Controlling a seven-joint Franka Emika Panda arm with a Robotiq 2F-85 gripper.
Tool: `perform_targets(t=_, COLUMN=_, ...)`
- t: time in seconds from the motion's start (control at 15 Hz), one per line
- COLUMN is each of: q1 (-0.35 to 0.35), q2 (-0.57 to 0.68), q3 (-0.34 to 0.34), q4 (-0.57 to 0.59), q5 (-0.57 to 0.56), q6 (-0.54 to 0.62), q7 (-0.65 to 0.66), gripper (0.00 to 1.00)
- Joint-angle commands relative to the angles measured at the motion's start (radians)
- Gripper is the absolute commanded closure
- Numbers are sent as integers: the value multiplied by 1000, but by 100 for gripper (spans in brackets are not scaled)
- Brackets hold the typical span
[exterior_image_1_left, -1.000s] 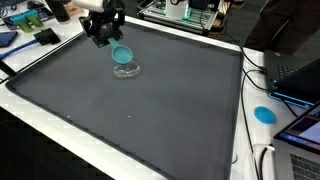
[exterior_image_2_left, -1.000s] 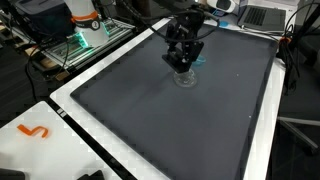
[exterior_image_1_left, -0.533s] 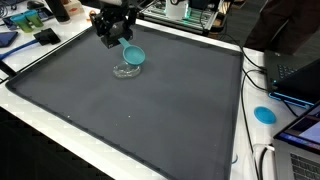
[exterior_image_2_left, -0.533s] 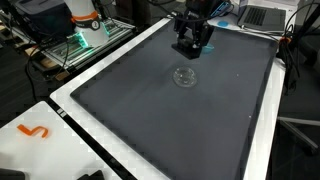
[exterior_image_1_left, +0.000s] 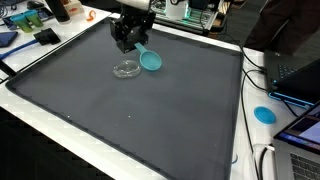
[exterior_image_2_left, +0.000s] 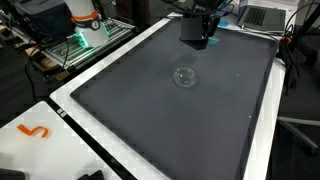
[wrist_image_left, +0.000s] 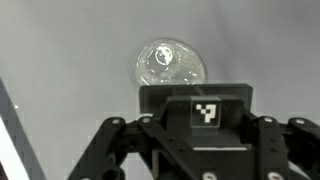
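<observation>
My gripper (exterior_image_1_left: 133, 47) hangs above the far part of a dark grey mat (exterior_image_1_left: 130, 120) and is shut on a small blue scoop (exterior_image_1_left: 150, 61), held tilted in the air. A clear glass dish (exterior_image_1_left: 126, 70) lies on the mat just below and beside the blue scoop, apart from it. In an exterior view the gripper (exterior_image_2_left: 195, 37) is above and behind the glass dish (exterior_image_2_left: 184, 76). In the wrist view the glass dish (wrist_image_left: 170, 65) lies beyond a dark block bearing a black-and-white marker (wrist_image_left: 207, 110); the blue scoop is hidden there.
The mat sits on a white-bordered table (exterior_image_1_left: 240, 150). A blue disc (exterior_image_1_left: 264, 114) lies on the border near laptops and cables. Electronics and clutter stand along the far edge (exterior_image_1_left: 30, 25). An orange squiggle (exterior_image_2_left: 33, 131) lies on a separate white table.
The gripper has moved the blue scoop away from over the glass dish and carried it up and sideways along the far part of the mat. The glass dish has stayed put.
</observation>
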Motion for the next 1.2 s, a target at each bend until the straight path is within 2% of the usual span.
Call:
perform_targets(t=0.0, q1=23, q2=15, q3=5, q4=1, q5=-8, q6=12, q7=79, gripper=69)
perform_targets(t=0.6, q1=63, q2=64, q3=15, q4=12, q5=-42, q6=31, q7=227, gripper=69)
perform_targets(t=1.13, q1=86, q2=116, q3=12, q4=48, q5=-76, q6=31, q7=292, gripper=69)
